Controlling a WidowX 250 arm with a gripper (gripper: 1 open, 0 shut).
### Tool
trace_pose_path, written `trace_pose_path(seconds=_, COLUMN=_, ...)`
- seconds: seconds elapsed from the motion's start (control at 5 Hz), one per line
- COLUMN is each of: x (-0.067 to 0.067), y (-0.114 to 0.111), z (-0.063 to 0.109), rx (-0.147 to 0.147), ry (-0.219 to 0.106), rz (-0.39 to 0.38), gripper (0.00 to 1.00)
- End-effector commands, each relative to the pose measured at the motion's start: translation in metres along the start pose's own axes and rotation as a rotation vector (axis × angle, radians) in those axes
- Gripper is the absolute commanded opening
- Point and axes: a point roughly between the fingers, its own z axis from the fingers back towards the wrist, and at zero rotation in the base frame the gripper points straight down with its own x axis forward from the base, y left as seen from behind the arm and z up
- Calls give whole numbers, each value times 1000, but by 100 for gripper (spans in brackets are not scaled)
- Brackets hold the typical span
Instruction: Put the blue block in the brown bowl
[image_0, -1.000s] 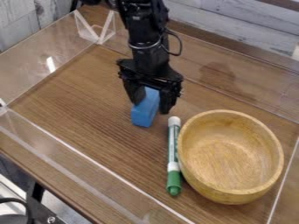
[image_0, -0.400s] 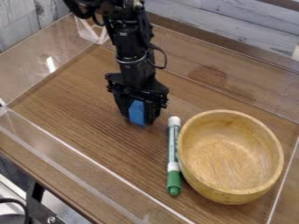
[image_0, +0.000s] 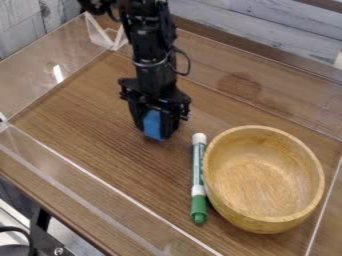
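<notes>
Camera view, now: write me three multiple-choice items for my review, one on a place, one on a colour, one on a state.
1. Where does the marker pen lie?
A) inside the bowl
B) between the block and the bowl
C) behind the arm

2. What colours is the pen?
A) red and black
B) yellow and blue
C) green and white

3. What is the block's state?
A) at the tool, outside the bowl
B) resting in the bowl
C) under the pen

Key:
1 B: the pen lies on the table, with block and bowl on either side.
2 C: its barrel is white, its cap green.
3 A: blue shows at the fingers, away from the bowl.
</notes>
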Motion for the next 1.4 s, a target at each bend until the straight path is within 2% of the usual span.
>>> trace_pose_path(seconds=0.0, x=14, y=-2, z=36, rx=37, ry=-81, rz=-18, gripper=0)
trace_pose_path(seconds=0.2, x=24, y=-4, z=61, rx=49, ry=-124, rz=-44, gripper=0)
trace_pose_path(seconds=0.4, x=36, y=-8, z=92, rx=56, ry=-182, rz=-66, gripper=0)
trace_pose_path(seconds=0.6, x=42, y=-12, z=118, rx=70, ry=-228, rz=-109, gripper=0)
trace_pose_path(seconds=0.8, x=41, y=-15, z=131, rx=82, ry=-248, rz=-133, gripper=0)
trace_pose_path(seconds=1.2, x=-3, y=-58, z=127, rx=41, ry=-216, rz=-146, gripper=0)
